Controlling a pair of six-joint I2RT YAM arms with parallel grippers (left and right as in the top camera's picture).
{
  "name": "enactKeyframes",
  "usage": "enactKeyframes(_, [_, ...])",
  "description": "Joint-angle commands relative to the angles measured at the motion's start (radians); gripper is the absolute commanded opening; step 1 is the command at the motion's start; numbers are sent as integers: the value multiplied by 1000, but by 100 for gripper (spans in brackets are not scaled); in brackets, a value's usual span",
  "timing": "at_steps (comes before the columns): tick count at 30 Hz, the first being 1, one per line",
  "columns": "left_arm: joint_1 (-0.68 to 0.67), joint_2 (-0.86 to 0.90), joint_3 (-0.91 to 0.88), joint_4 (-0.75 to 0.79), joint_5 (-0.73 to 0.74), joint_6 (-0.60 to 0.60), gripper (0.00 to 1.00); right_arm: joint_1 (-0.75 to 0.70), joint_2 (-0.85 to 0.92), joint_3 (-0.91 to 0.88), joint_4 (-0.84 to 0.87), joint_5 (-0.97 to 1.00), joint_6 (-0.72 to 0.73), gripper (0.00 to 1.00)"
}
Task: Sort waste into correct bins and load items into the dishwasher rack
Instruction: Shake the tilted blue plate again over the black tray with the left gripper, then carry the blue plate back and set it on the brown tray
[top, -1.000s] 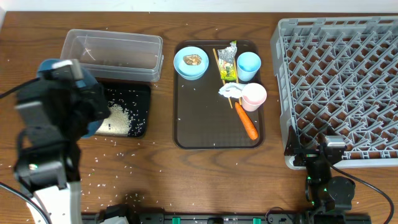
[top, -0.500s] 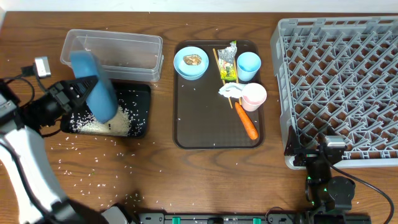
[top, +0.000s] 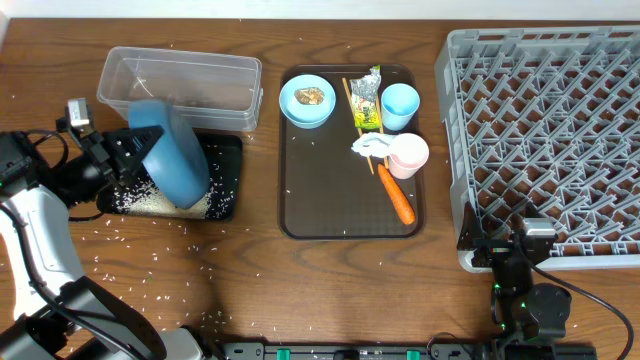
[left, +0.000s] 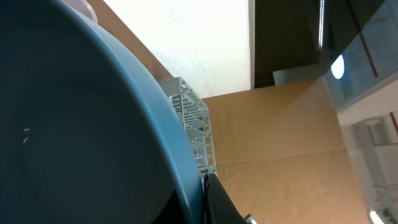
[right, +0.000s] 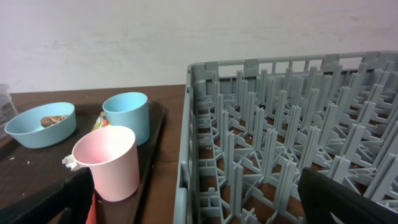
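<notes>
Since the left gripper (top: 128, 152) was clamped tight on the rim of the large blue bowl (top: 172, 162), the bowl hung tipped on edge over the black tray (top: 228, 175), mouth turned down toward it, presumably so the loose rice (top: 160, 203) would slide out there and not into the clear tub (top: 180, 80) just behind. A pale heap lay in the tray under the bowl, w/ stray grains dotted over the table (top: 250, 290) nearby. The right gripper (top: 522, 248) sat idle w/ its jaws spread wide and nothing between them, parked at the near left corner of the dishwasher rack (top: 545, 120), probably waiting for a handover or its own pick. On the brown tray (top: 330, 215) the small light-blue bowl (top: 307, 100), light-blue cup (top: 399, 105), pink cup (top: 408, 154), carrot (top: 396, 196), tissue (top: 368, 146), wrapper (top: 368, 100) and chopsticks (top: 352, 105) all lay untouched. Overhead gave only the big bowl's outside; the left wrist cam looked straight into it and showed the inside nearly bare, approx. a grain or two left. The right wrist cam showed both cups standing upright, mouths up.
</notes>
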Motion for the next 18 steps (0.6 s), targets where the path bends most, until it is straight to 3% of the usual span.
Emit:
enactKeyframes(1, [5, -18, 9, -1, 41, -74, 6, -7, -6, -1, -3, 0, -9, 99])
enactKeyframes(4, [1, -19, 9, 2, 41, -67, 6, -7, -6, -1, -3, 0, -9, 99])
enactKeyframes(7, [-34, -34, 9, 1, 32, 29, 6, -7, -6, -1, -3, 0, -9, 99])
enactKeyframes(10, [-117, -82, 9, 30, -62, 56, 6, -7, -6, -1, -3, 0, -9, 99])
enactKeyframes(14, [-287, -187, 10, 119, -283, 55, 6, -7, -6, -1, -3, 0, -9, 99])
enactKeyframes(18, [-519, -293, 10, 135, -650, 55, 6, -7, -6, -1, -3, 0, -9, 99])
